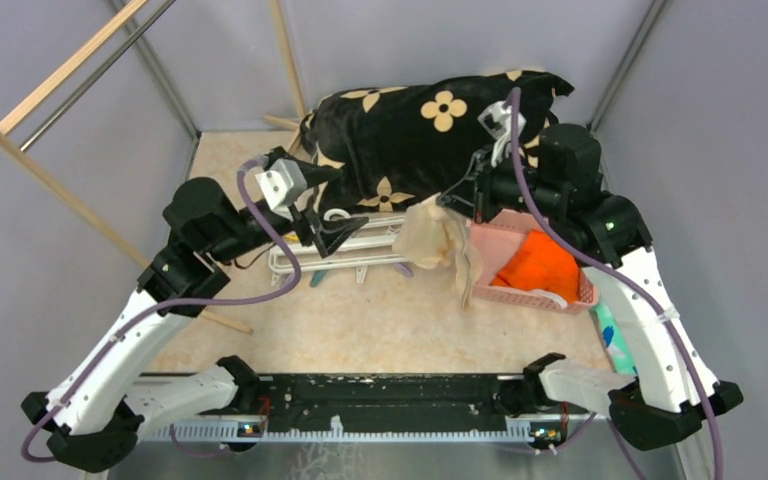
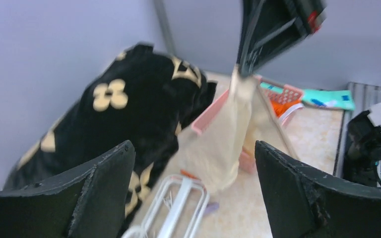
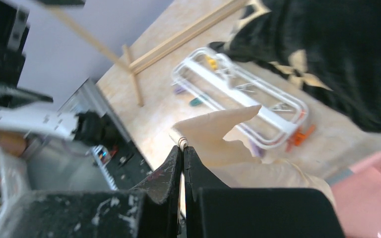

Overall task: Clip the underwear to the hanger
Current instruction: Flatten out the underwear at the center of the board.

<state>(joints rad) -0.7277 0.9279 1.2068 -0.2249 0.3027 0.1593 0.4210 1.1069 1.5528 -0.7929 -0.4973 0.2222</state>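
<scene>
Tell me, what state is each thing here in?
left gripper, open, empty
right gripper, shut on the underwear
underwear, hanging pinched by one edge
hanger, lying flat, no underwear clipped on
basket, upright, orange cloth inside

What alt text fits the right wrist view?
The right pincer is shut on an edge of the cream underwear, held above the table. Beyond, the white clip hanger lies flat beside a black flower-print cloth; a pink basket corner shows lower right.
</scene>
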